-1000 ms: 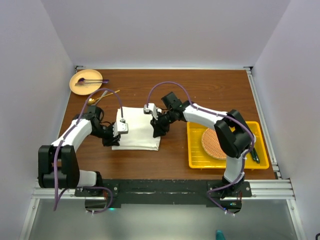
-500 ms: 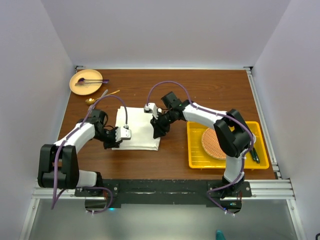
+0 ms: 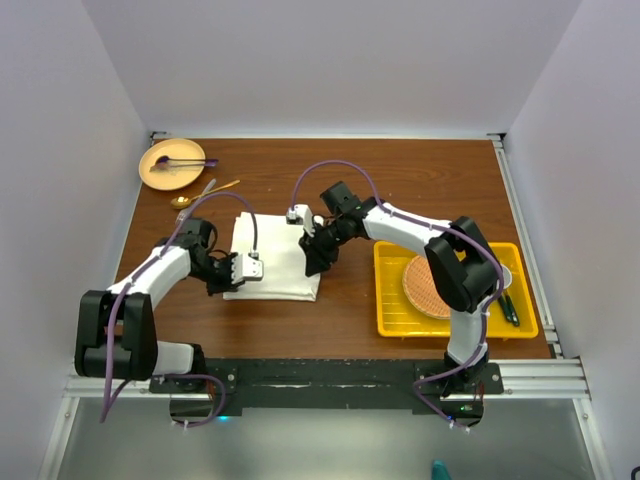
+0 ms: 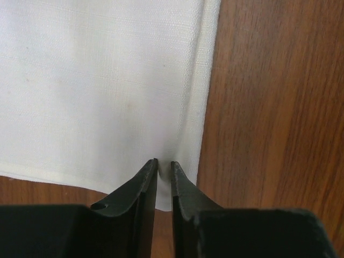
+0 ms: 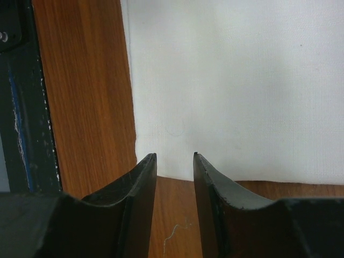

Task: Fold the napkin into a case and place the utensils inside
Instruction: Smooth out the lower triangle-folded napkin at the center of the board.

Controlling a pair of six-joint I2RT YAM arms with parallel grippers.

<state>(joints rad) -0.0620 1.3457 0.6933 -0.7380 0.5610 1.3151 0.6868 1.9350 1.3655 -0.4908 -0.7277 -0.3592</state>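
Where the left gripper (image 4: 164, 164) meets the napkin (image 4: 97, 80), its 2 fingers stand almost together, clamped on a thin ridge of cloth at the left edge beside the near-left corner. A soft crease runs from the tips into the fabric. The right gripper (image 5: 174, 161) sits at the right edge just beside the near-right corner, but its fingers stand apart. The cloth's edge lies flat and ungripped between them, with bare table (image 5: 86, 97) beside it. Seen from above, the napkin is a flat cream rectangle left of centre, between the 2 arms. The utensils (image 3: 182, 201), 2 slim pieces, 1 gold and 1 silver, lie on the wood just beyond the napkin's far-left corner, apart from it. They are near a tan plate (image 3: 170, 178) at the far left that carries a purple utensil (image 3: 185, 161). A yellow tray (image 3: 392, 305) holding an orange woven mat (image 3: 420, 290) sits well to the right. The step in hand appears to be the taking of 2 corners for a fold; no case is formed yet and neither utensil is inside. The next move probably calls for the right fingers to close on their edge. Both arms would then lift and carry the cloth at 1 pace, so that the crease falls straight.
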